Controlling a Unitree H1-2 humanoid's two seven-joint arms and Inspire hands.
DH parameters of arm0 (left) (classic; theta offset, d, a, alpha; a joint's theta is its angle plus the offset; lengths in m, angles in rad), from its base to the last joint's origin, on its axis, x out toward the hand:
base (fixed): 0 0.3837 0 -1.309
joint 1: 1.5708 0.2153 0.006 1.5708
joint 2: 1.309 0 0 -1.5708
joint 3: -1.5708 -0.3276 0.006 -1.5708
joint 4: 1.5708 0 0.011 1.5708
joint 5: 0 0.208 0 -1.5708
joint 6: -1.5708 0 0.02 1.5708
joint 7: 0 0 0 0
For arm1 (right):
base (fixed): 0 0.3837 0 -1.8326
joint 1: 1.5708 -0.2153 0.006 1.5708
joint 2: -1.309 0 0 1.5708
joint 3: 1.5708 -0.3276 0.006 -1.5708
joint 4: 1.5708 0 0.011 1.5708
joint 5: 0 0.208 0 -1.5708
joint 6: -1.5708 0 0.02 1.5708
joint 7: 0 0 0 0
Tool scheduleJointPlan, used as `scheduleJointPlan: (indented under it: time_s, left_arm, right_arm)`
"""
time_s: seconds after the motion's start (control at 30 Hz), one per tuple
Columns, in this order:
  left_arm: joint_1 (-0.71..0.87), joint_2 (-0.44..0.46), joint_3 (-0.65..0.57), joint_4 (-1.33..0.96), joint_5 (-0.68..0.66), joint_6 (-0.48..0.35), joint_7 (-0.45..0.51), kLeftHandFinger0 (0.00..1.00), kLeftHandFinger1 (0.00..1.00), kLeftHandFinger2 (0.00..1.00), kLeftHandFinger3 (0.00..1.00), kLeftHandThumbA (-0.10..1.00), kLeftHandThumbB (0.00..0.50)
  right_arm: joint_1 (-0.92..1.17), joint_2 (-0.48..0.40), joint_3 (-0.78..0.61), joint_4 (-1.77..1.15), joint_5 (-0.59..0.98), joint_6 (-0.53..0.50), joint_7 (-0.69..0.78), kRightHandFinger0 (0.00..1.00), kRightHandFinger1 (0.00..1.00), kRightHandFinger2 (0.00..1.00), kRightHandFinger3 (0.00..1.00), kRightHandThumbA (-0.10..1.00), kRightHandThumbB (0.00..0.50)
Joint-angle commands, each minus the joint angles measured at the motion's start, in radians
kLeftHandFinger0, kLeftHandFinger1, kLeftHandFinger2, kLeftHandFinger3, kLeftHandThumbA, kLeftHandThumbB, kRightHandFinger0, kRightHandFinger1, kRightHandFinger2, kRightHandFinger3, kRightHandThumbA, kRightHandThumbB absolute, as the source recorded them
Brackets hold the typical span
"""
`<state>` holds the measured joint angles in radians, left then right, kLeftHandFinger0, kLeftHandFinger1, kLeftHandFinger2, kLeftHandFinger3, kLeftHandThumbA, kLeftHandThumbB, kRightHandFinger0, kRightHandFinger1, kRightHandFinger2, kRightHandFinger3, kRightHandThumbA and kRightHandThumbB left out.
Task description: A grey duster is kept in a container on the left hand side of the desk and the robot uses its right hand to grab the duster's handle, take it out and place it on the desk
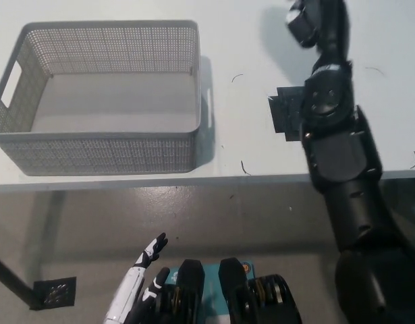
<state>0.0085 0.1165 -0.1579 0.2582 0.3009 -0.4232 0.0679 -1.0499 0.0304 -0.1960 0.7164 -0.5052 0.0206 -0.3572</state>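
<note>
Black right robot hand [307,20] up at the top edge, right of the grey perforated plastic basket [99,152] on the white desk [247,61], cut off; grip impossible to tell. Grey fluffy duster nowhere visible. White left robot hand [141,273] resting below the basket, fingers apart, holding nothing.

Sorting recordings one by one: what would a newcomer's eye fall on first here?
The black right arm reaches up the picture's right side, its right hand at the top edge over the desk. On the desk's left stands the grey mesh container, nothing in it. The white left hand rests low at lower left, below the desk edge.
</note>
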Motion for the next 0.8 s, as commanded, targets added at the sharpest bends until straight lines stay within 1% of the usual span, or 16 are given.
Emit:
scheduleJointPlan:
  time_s: [0.0, 0.07, 0.1, 0.17, 0.2, 0.27, 0.3, 0.33, 0.4, 0.5, 0.53, 0.57, 0.6, 0.63, 0.7, 0.77]
  left_arm:
    - [-0.016, 0.011, -0.001, -0.022, 0.014, -0.047, 0.006, 1.0, 1.0, 1.0, 1.0, 0.99, 0.072]
    - [-0.017, 0.017, 0.004, -0.03, 0.011, -0.04, 0.001, 1.0, 1.0, 1.0, 1.0, 0.99, 0.077]
    - [-0.017, 0.017, 0.004, -0.032, 0.011, -0.039, 0.001, 1.0, 1.0, 1.0, 1.0, 0.99, 0.078]
    - [-0.017, 0.018, 0.004, -0.032, 0.011, -0.039, 0.001, 1.0, 1.0, 1.0, 1.0, 0.99, 0.078]
    - [-0.019, 0.023, 0.01, -0.033, 0.015, -0.041, 0.007, 1.0, 1.0, 1.0, 1.0, 0.99, 0.072]
    - [-0.02, 0.025, 0.012, -0.034, 0.017, -0.042, 0.01, 1.0, 1.0, 1.0, 1.0, 0.99, 0.072]
    - [-0.019, 0.025, 0.012, -0.034, 0.016, -0.042, 0.01, 1.0, 1.0, 1.0, 1.0, 0.99, 0.077]
    - [-0.014, 0.027, 0.015, -0.041, 0.011, -0.036, 0.007, 1.0, 1.0, 1.0, 1.0, 0.99, 0.089]
    - [-0.011, 0.028, 0.016, -0.043, 0.011, -0.03, 0.007, 1.0, 1.0, 1.0, 1.0, 1.0, 0.097]
    - [-0.011, 0.029, 0.015, -0.045, 0.012, -0.028, 0.006, 1.0, 1.0, 1.0, 1.0, 1.0, 0.096]
    - [-0.011, 0.029, 0.015, -0.044, 0.011, -0.031, 0.006, 1.0, 1.0, 1.0, 1.0, 1.0, 0.089]
    - [-0.013, 0.031, 0.018, -0.04, 0.015, -0.04, 0.014, 1.0, 1.0, 1.0, 1.0, 1.0, 0.086]
    - [-0.013, 0.033, 0.019, -0.041, 0.018, -0.04, 0.016, 1.0, 1.0, 1.0, 1.0, 1.0, 0.087]
    - [-0.013, 0.034, 0.019, -0.042, 0.019, -0.039, 0.016, 1.0, 1.0, 1.0, 1.0, 1.0, 0.087]
    - [-0.011, 0.034, 0.019, -0.047, 0.017, -0.037, 0.014, 1.0, 1.0, 1.0, 1.0, 1.0, 0.08]
    - [-0.011, 0.034, 0.019, -0.047, 0.017, -0.038, 0.014, 1.0, 1.0, 1.0, 1.0, 1.0, 0.08]
  right_arm:
    - [0.015, -0.098, 0.045, -0.109, 0.017, -0.04, 0.01, 0.01, 0.12, 0.5, 0.34, -0.1, 0.16]
    - [0.048, -0.138, 0.075, -0.129, 0.009, -0.067, 0.021, 0.0, 0.05, 0.47, 0.36, -0.1, 0.165]
    - [0.056, -0.149, 0.087, -0.132, 0.008, -0.074, 0.02, 0.0, 0.04, 0.48, 0.4, -0.1, 0.174]
    - [0.058, -0.154, 0.1, -0.135, 0.018, -0.069, 0.016, 0.0, 0.04, 0.49, 0.43, -0.1, 0.173]
    - [0.086, -0.195, 0.115, -0.131, 0.007, -0.075, 0.027, 0.0, 0.04, 0.52, 0.51, -0.1, 0.174]
    - [0.099, -0.217, 0.131, -0.13, 0.01, -0.075, 0.029, 0.0, 0.07, 0.56, 0.61, -0.1, 0.175]
    - [0.108, -0.227, 0.136, -0.137, 0.008, -0.074, 0.031, 0.0, 0.09, 0.59, 0.64, -0.1, 0.177]
    - [0.14, -0.272, 0.163, -0.137, -0.024, -0.085, 0.036, 0.0, 0.11, 0.61, 0.67, -0.1, 0.185]
    - [0.167, -0.321, 0.196, -0.122, -0.049, -0.121, 0.021, 0.0, 0.13, 0.62, 0.68, -0.1, 0.202]
    - [0.175, -0.342, 0.219, -0.119, -0.036, -0.127, 0.015, 0.0, 0.14, 0.63, 0.66, -0.1, 0.203]
    - [0.18, -0.35, 0.228, -0.122, -0.033, -0.12, 0.017, 0.0, 0.05, 0.53, 0.56, -0.1, 0.197]
    - [0.206, -0.382, 0.236, -0.136, -0.037, -0.117, 0.039, 0.0, 0.19, 0.66, 0.66, -0.1, 0.185]
    - [0.221, -0.406, 0.245, -0.127, -0.042, -0.145, 0.029, 0.0, 0.23, 0.68, 0.65, -0.1, 0.198]
    - [0.223, -0.41, 0.249, -0.124, -0.041, -0.152, 0.023, 0.0, 0.23, 0.68, 0.66, -0.1, 0.204]
    - [0.235, -0.438, 0.268, -0.107, -0.055, -0.189, 0.003, 0.0, 0.27, 0.71, 0.71, -0.1, 0.191]
    - [0.237, -0.447, 0.279, -0.103, -0.05, -0.197, -0.004, 0.0, 0.27, 0.71, 0.72, -0.1, 0.19]
